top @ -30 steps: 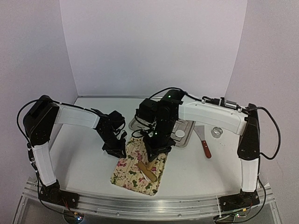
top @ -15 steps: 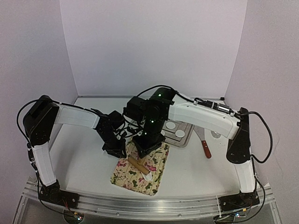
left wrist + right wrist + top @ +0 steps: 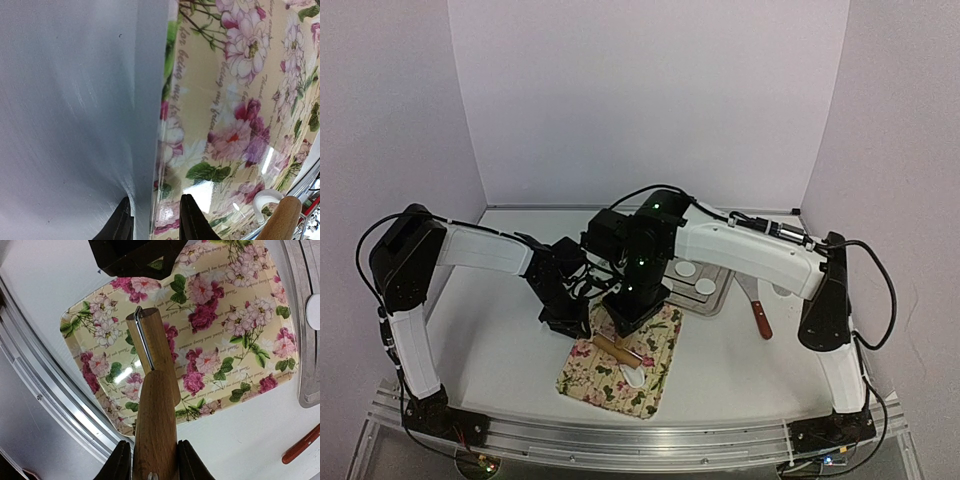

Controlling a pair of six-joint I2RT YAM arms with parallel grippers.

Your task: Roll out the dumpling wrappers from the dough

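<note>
Right pincer (image 3: pixel 154 461) has swung the rolling pin (image 3: pixel 156 390) leftward over the tray (image 3: pixel 245 347).

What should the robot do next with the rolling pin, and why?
Probably bring the rolling pin down onto the white dough piece and press it flatter. The right tool grips the pin's handle over the flowered tray. The left tool's open fingers straddle the tray's rim, which should steady it. The dough lies on the tray close to the pin's far end.
</note>
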